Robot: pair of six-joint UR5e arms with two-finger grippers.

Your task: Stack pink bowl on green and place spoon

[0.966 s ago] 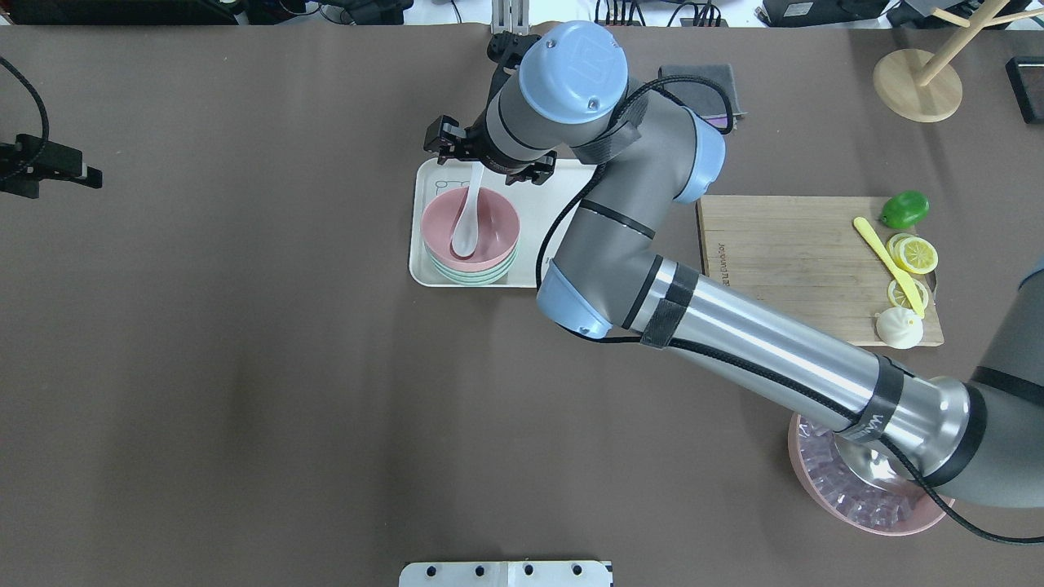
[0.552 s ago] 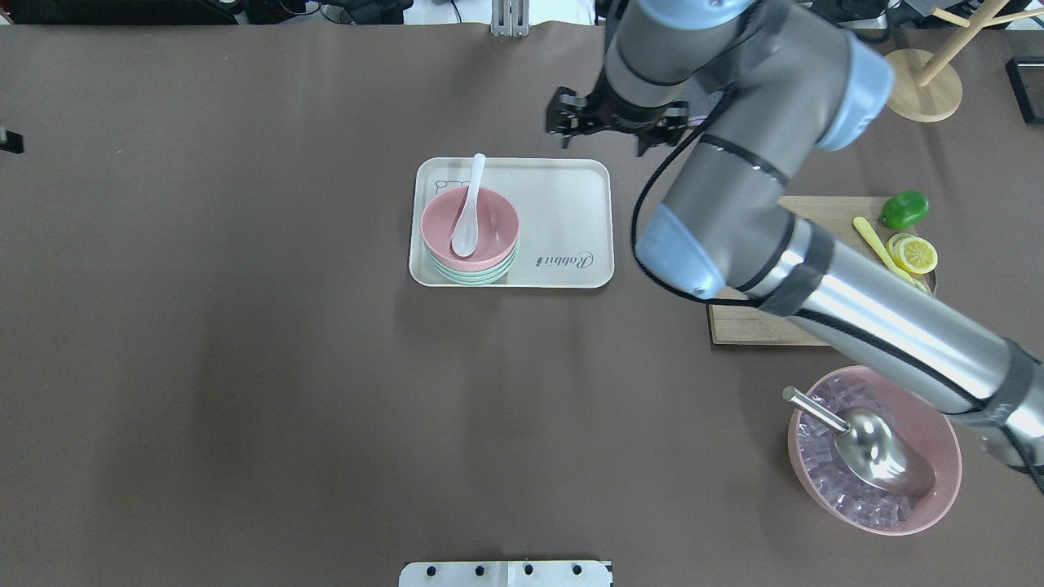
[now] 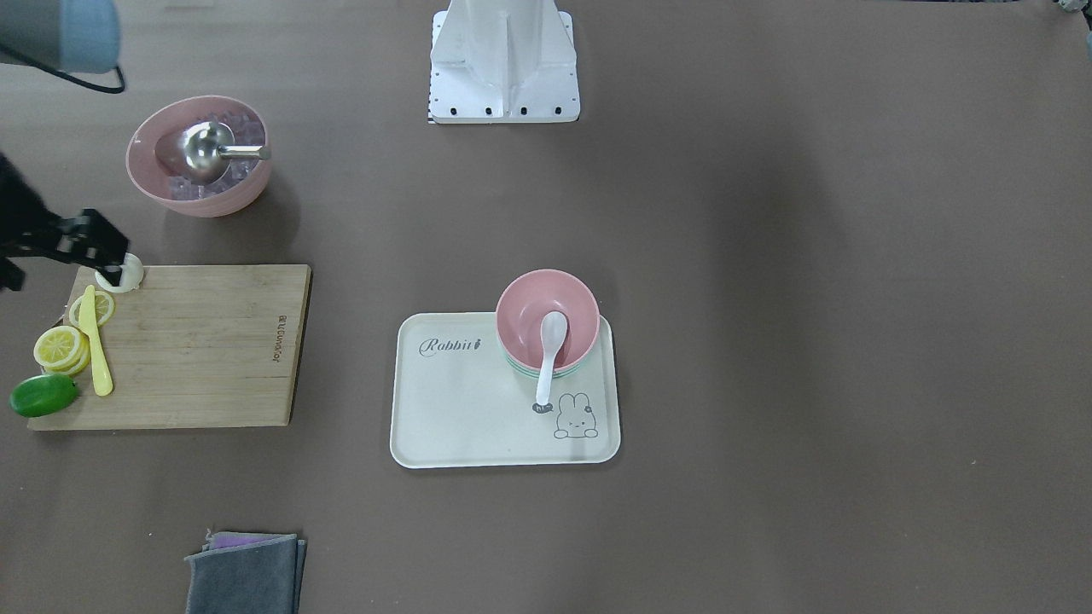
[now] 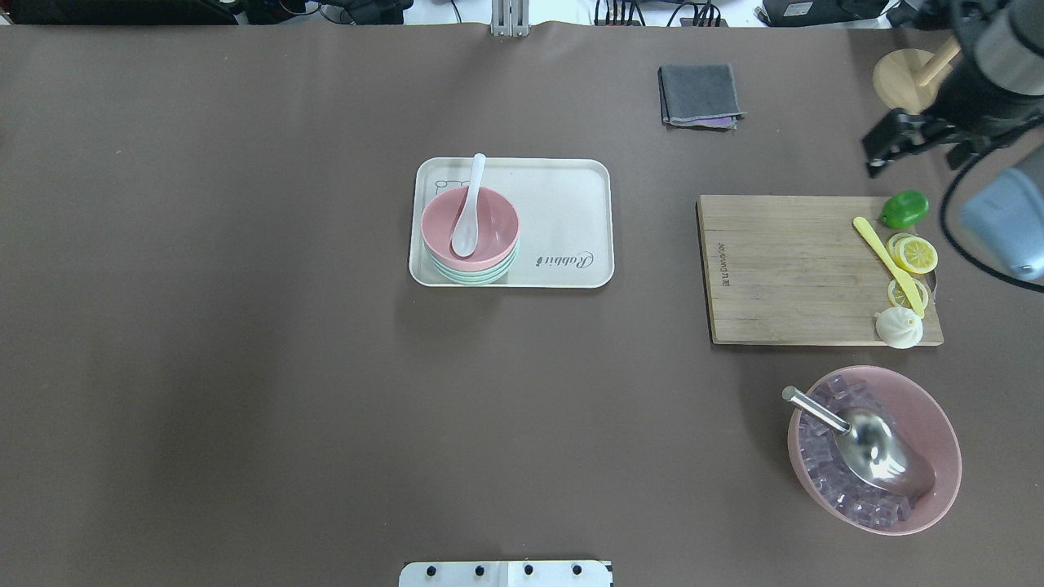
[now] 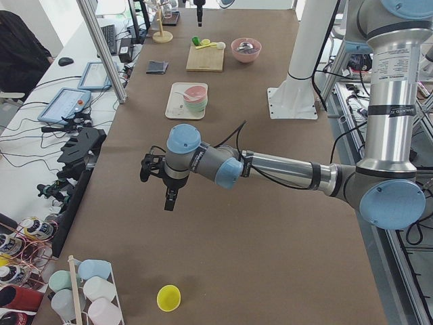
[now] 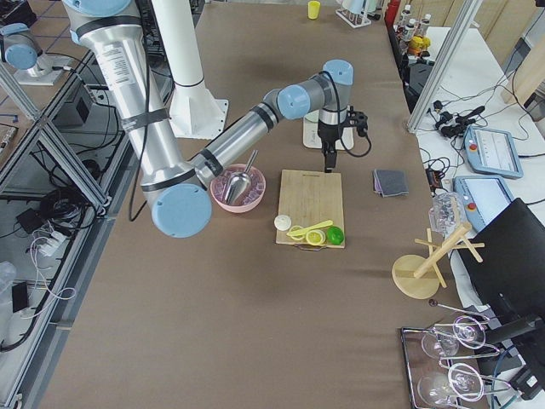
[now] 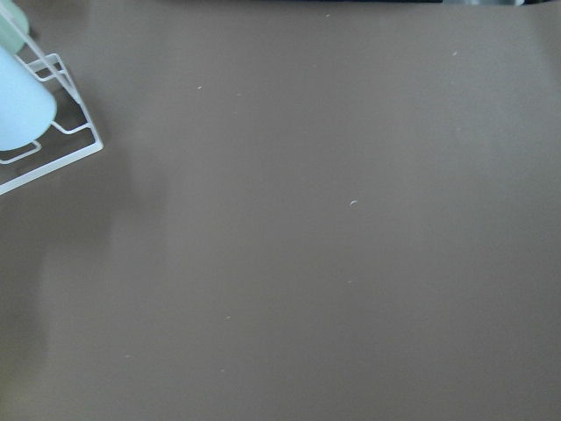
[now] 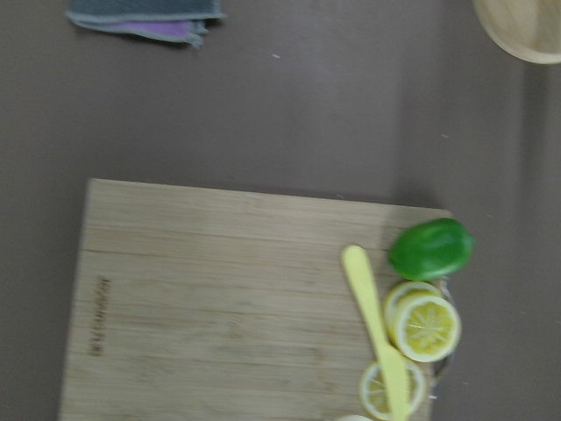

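The pink bowl sits nested on top of the green bowls at the left end of the cream tray. The white spoon lies with its scoop in the pink bowl and its handle over the far rim. All of these also show in the front view: pink bowl, spoon, tray. My right gripper hovers far to the right, beyond the cutting board, away from the tray; its fingers are open. My left gripper hangs over bare table far to the left; it is open.
A wooden cutting board holds a lime, lemon slices, a yellow knife and a bun. A large pink bowl of ice with a metal scoop stands at the near right. A grey cloth and a wooden stand are at the back.
My right arm has pulled away from above the tray and swung to the far right. The spoon and the bowls have stayed put. My left gripper has slid out of the overhead view.
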